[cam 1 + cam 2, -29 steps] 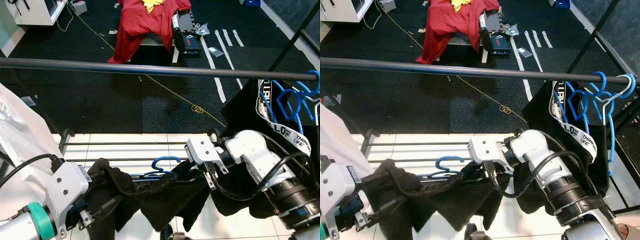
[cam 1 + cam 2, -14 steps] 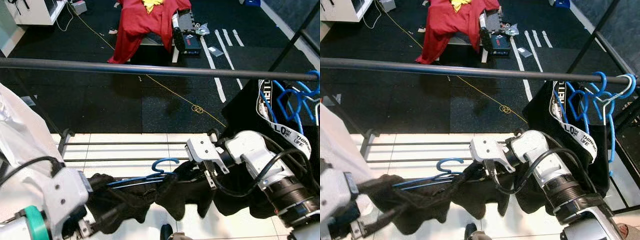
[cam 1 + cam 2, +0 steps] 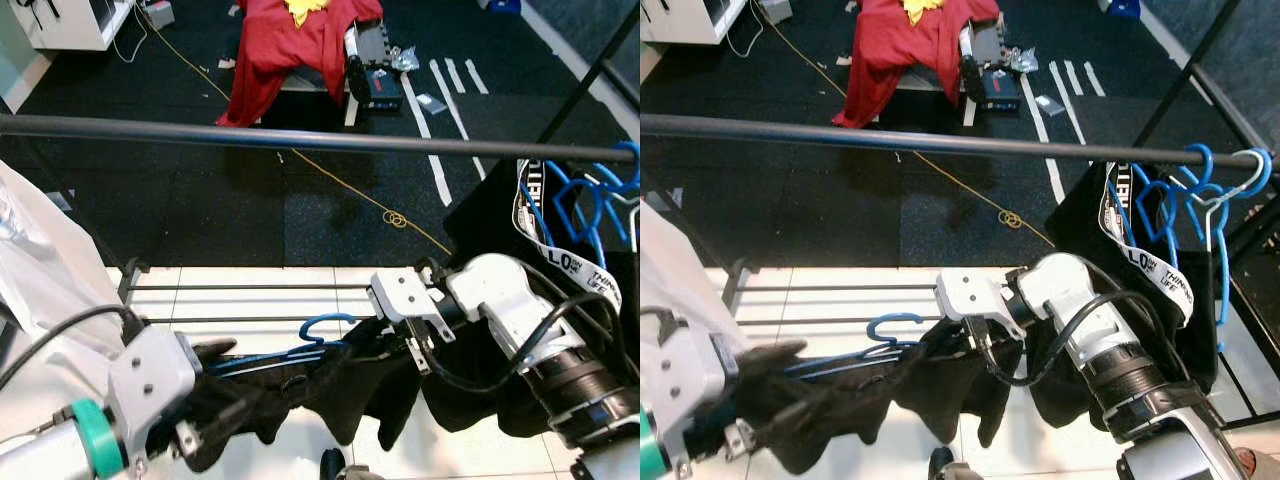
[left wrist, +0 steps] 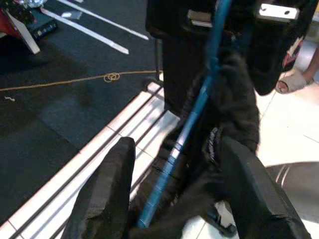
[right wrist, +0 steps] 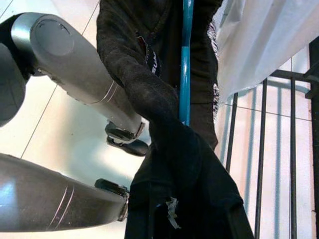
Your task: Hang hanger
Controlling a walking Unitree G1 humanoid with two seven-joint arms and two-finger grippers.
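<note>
A blue hanger [image 3: 325, 325] with a black garment [image 3: 340, 385] draped over it is stretched almost level between my two grippers, below the dark rail [image 3: 300, 138]. My left gripper [image 3: 205, 375] at the lower left is open around the bunched end of the garment; in the left wrist view the hanger's blue arm [image 4: 192, 124] runs between its black fingers [image 4: 107, 199]. My right gripper [image 3: 385, 335] is shut on the hanger near its hook, its fingers buried in cloth. The hook points up, well below the rail.
Several blue hangers [image 3: 590, 205] and a dark garment with a white lanyard [image 3: 565, 262] hang at the rail's right end. The rack's lower bars [image 3: 250, 288] cross the white tiles. White cloth [image 3: 40, 260] lies at the left. A red garment [image 3: 290, 45] lies beyond on the black floor.
My left gripper has hardly moved. The right gripper has stayed still.
</note>
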